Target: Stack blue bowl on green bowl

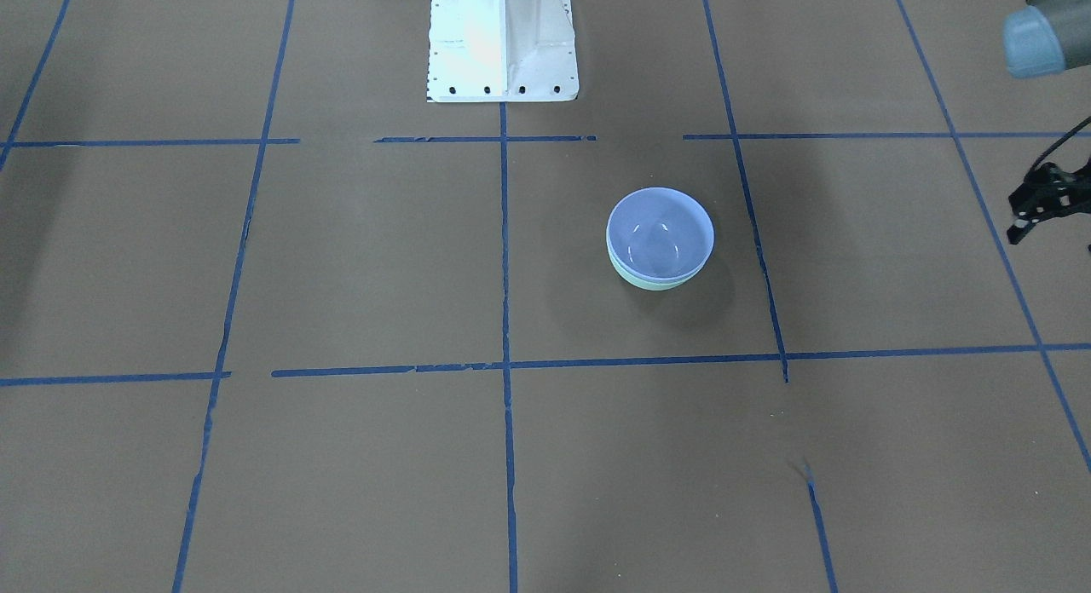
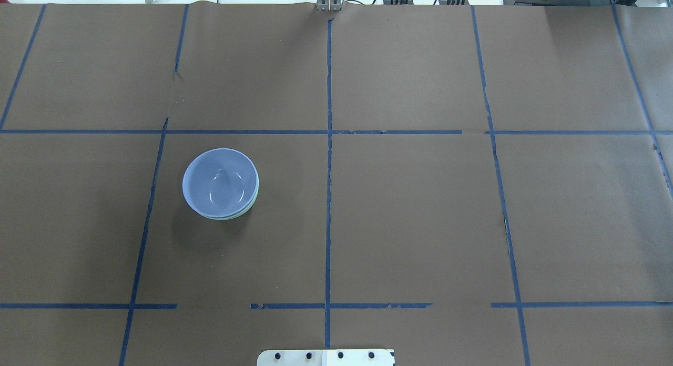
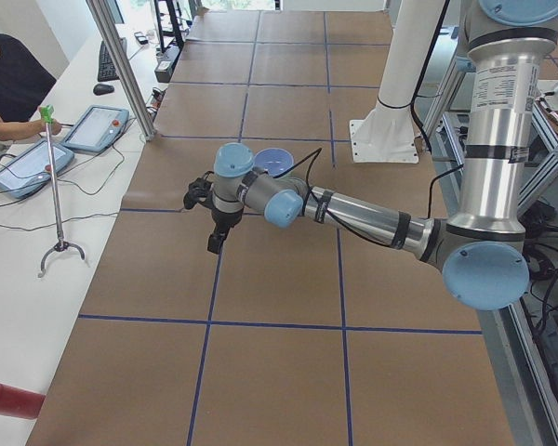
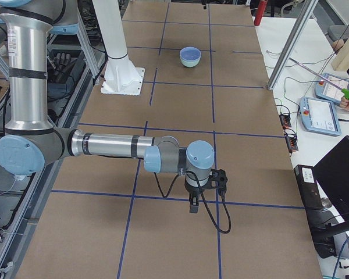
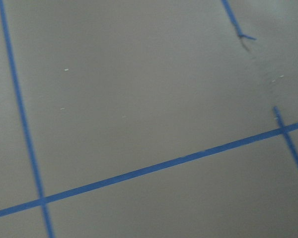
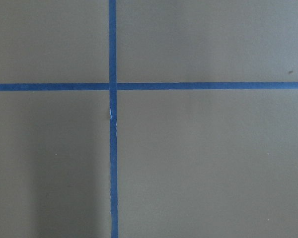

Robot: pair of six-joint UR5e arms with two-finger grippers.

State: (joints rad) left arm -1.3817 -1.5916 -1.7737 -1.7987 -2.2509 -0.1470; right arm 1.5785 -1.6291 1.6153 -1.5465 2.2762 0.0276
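Note:
The blue bowl (image 1: 660, 231) sits nested inside the green bowl (image 1: 655, 284), and only the green bowl's lower rim shows beneath it. The stack is left of centre in the overhead view, blue bowl (image 2: 220, 179) on green bowl (image 2: 232, 217). My left gripper (image 1: 1023, 227) is at the front-facing view's right edge, well away from the bowls and partly cut off. It is open. My right gripper (image 4: 193, 206) shows only in the exterior right view, far from the bowls (image 4: 189, 55) and above the table. It is open.
A white stand stands at the table's near middle edge. Blue tape lines (image 2: 328, 197) grid the brown table cover. A metal post (image 3: 121, 65) and operators' tablets (image 3: 95, 127) are beyond the far table edge.

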